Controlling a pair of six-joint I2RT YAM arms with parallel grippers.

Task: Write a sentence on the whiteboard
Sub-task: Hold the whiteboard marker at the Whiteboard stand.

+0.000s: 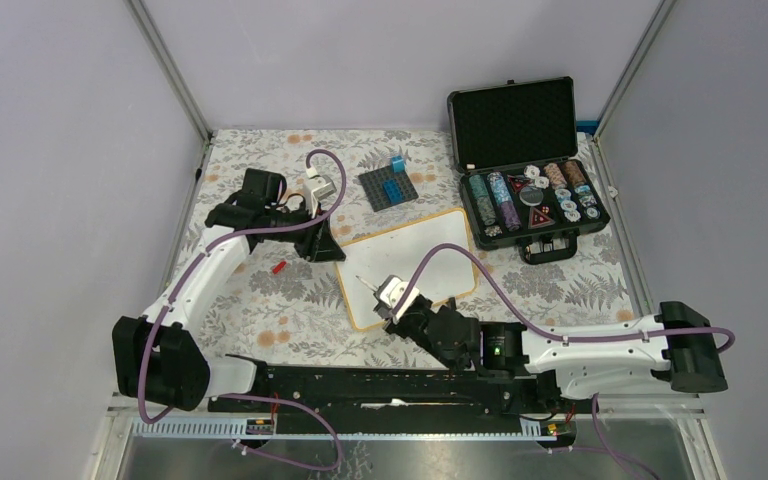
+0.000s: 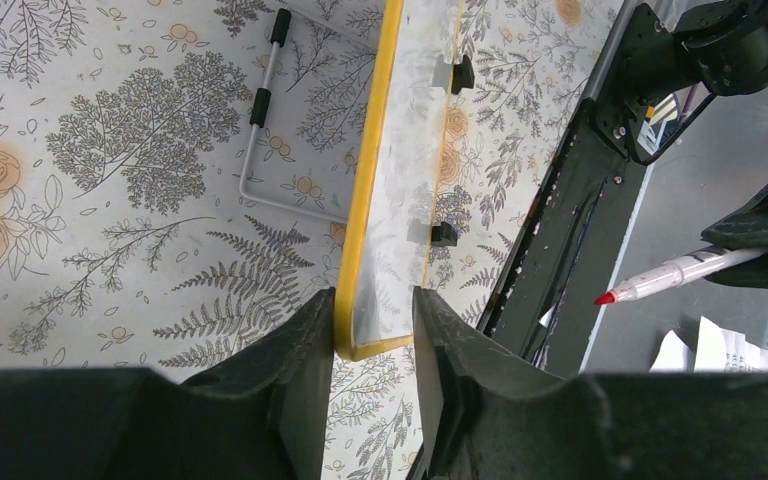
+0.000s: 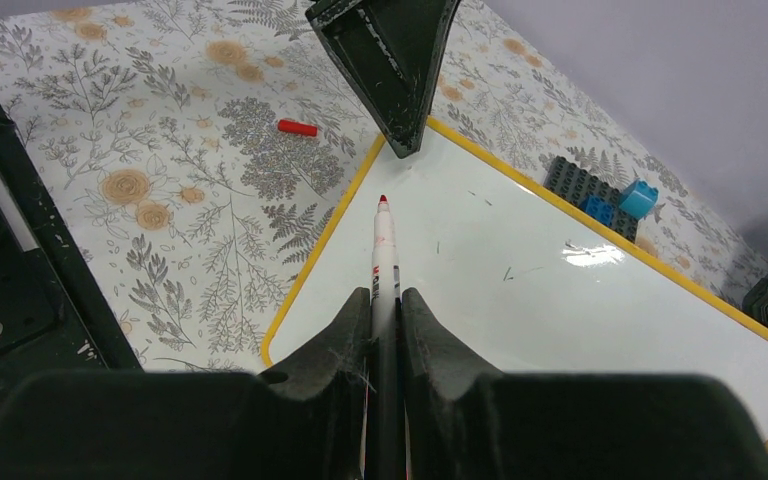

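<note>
Judging by the board, hardly any writing is done: the whiteboard stretching ahead of the right gripper shows only a few faint specks, no sentence that I can make out. That gripper pinches a red-tipped marker tight between its fingers, the bare tip poised near the board's far left corner; the red cap lies on the flowered cloth ahead and to the left of it. The left gripper has the board's far corner between its jaws, close on both sides, though whether they actually bite I cannot tell. All the lettering seems left to do.
</note>
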